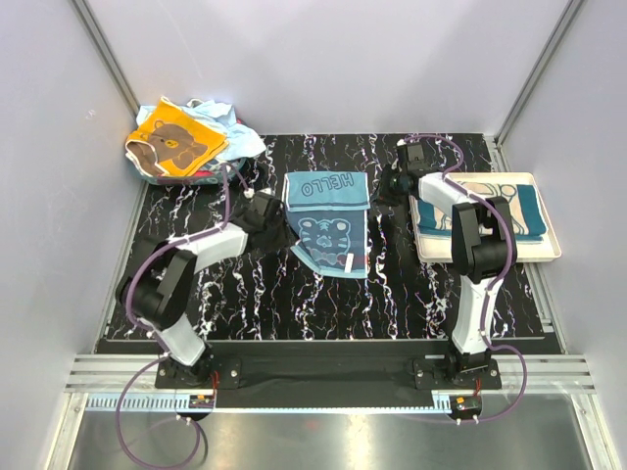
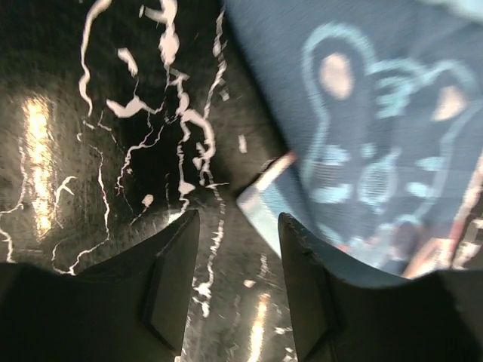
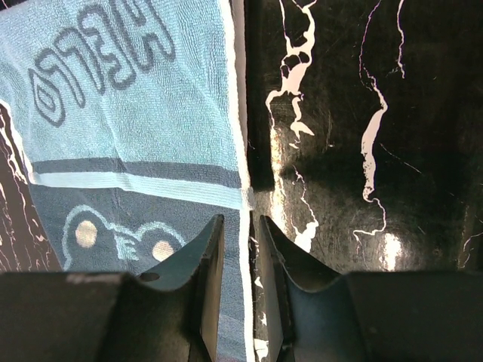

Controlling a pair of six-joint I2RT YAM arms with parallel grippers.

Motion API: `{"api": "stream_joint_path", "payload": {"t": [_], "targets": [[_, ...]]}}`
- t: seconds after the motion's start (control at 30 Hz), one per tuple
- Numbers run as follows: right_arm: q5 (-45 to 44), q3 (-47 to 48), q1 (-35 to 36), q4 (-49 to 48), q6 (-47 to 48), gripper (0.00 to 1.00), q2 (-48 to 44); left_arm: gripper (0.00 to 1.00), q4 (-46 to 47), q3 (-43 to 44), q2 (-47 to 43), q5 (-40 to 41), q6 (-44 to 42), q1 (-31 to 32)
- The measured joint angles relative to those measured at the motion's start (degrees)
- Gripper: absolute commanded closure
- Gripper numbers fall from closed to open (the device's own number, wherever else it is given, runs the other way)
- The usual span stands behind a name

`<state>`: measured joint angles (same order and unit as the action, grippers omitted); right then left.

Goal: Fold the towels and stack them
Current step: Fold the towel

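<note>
The light blue "HELLO" tiger towel (image 1: 328, 220) lies on the black marbled mat, its far end folded over and its near part skewed. My left gripper (image 1: 266, 211) sits at the towel's left edge. In the left wrist view it (image 2: 238, 253) is open over bare mat, and the towel's corner (image 2: 264, 196) lies just ahead of the right finger (image 2: 306, 286). My right gripper (image 1: 394, 186) is at the towel's right edge. Its jaws (image 3: 241, 249) stand a little apart, straddling the white hem (image 3: 240, 151), which lies flat. A folded teal and beige towel (image 1: 519, 211) rests in the tray (image 1: 490, 258).
A heap of towels, topped by the orange-yellow bear one (image 1: 176, 142), lies at the back left corner with light blue cloth (image 1: 235, 132) beside it. The white tray stands at the right side of the mat. Aluminium frame posts and grey walls enclose the table.
</note>
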<state>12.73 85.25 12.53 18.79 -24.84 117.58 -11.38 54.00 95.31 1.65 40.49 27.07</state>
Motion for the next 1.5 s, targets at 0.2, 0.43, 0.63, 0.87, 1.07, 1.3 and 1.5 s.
{"api": "stream_joint_path", "payload": {"t": [0.2,0.43,0.63,0.87,1.07,1.3,1.5], "targets": [[0.00,-0.04,0.00,-0.09,-0.02,0.69,-0.28,0.51,-0.37,1.92,3.85,1.27,-1.49,1.33],[0.00,-0.11,0.00,-0.11,-0.02,0.70,-1.90,0.65,-0.61,4.17,6.45,4.09,-2.56,2.49],[0.02,-0.11,0.00,-0.13,-0.02,0.71,-3.08,0.78,-0.83,4.02,6.45,5.57,-2.84,3.80],[0.09,-0.11,0.00,-0.15,-0.02,0.72,-3.19,0.99,-0.48,3.61,6.29,7.52,-2.86,5.77],[0.17,-0.11,0.00,-0.13,0.00,0.72,-3.19,1.00,-0.81,-0.04,2.99,9.40,-1.07,6.88],[0.15,-0.11,0.00,-0.15,0.17,0.73,-3.19,1.00,-3.21,-7.26,-4.28,10.45,1.81,7.13],[0.15,-0.11,0.00,-0.13,0.22,0.71,-3.19,1.00,-4.48,-11.41,-8.76,10.51,4.42,7.50]]}}
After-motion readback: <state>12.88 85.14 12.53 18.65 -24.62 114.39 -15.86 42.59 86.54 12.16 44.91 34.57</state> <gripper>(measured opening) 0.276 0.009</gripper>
